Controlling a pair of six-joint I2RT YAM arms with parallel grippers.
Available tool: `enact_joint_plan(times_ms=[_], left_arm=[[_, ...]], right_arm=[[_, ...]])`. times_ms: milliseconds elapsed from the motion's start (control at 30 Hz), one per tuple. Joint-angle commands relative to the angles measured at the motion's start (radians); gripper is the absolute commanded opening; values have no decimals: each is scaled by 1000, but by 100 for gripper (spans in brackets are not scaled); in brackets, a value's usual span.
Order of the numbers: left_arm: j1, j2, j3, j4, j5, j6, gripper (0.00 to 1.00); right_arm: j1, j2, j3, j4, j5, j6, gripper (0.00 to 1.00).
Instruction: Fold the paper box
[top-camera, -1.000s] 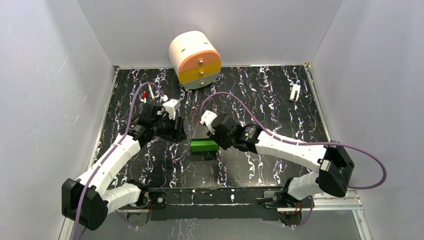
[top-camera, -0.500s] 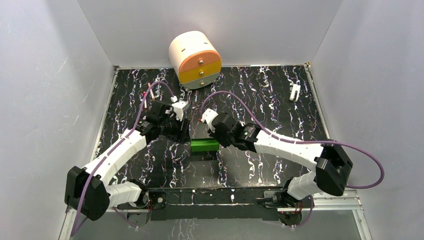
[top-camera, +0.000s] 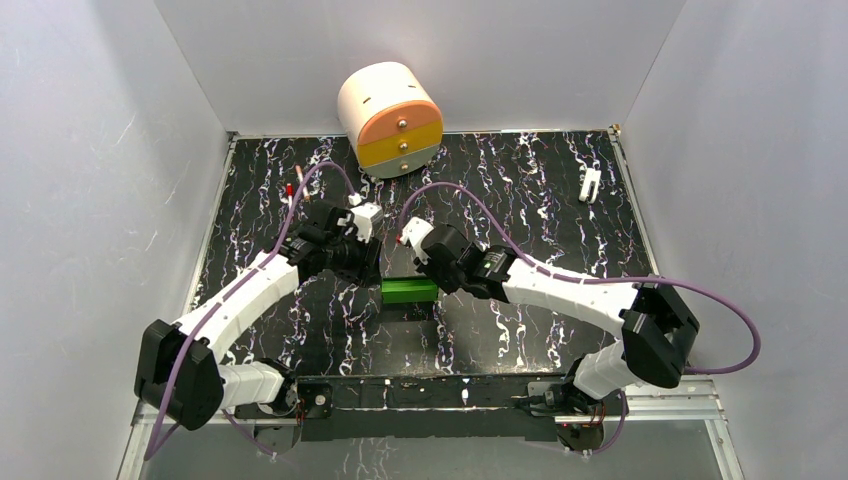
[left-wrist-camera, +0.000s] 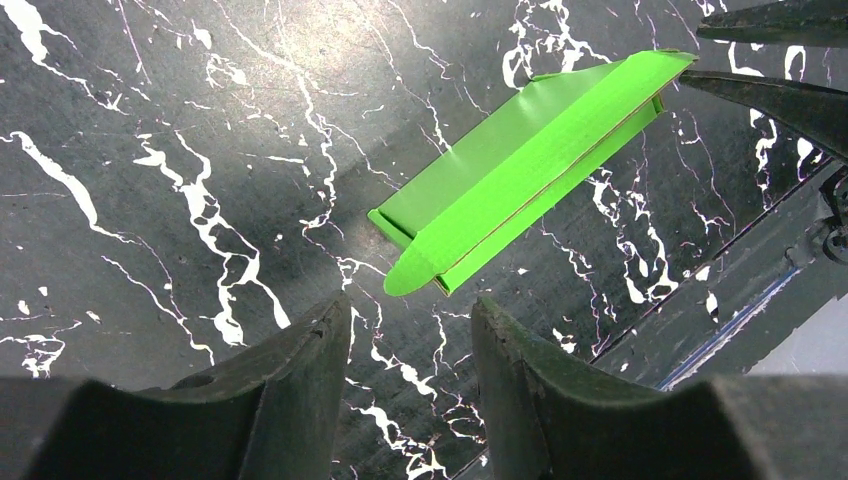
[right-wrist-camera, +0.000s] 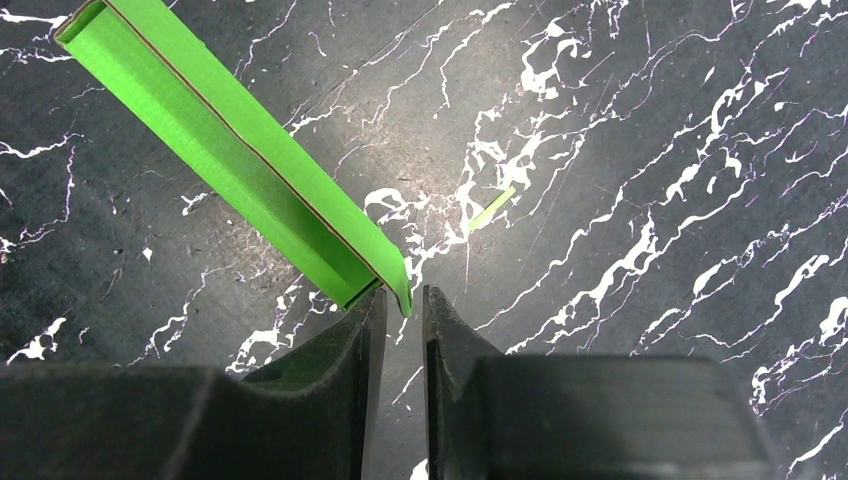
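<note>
lying where: the paper box (top-camera: 409, 291) sits mid-worktop (top-camera: 540, 190) between the two claws, a long, flattish green sleeve with a rounded tab (left-wrist-camera: 410, 272) loose at its left end.
right claw (right-wrist-camera: 403, 330): parted by a narrow slit, with the box's end corner at its mouth; not visibly clamped.
left claw (left-wrist-camera: 410, 370): open and empty, just short of the tab.
risk, slip: light card barely caught at one end likely skates or pivots on the glossy-looking worktop if the left claw pushes.
risk, crush: closing across the sleeve could crease it off its fold lines.
risk, tab: pressed askew, the tab may buckle rather than tuck.
</note>
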Motion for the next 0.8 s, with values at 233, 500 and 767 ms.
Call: enact_joint_plan(times_ms=[233,500,767], left_arm=[[-12,27,52,-25,7,7,43],[-18,40,54,-28,7,-10,33],[-30,56,62,-28,2,-48,20]], right_arm=[[-6,11,-7,49,-18,8,23],[-6,6,3,34,-44,21,12],[-7,16,24,7,-54,40,5]])
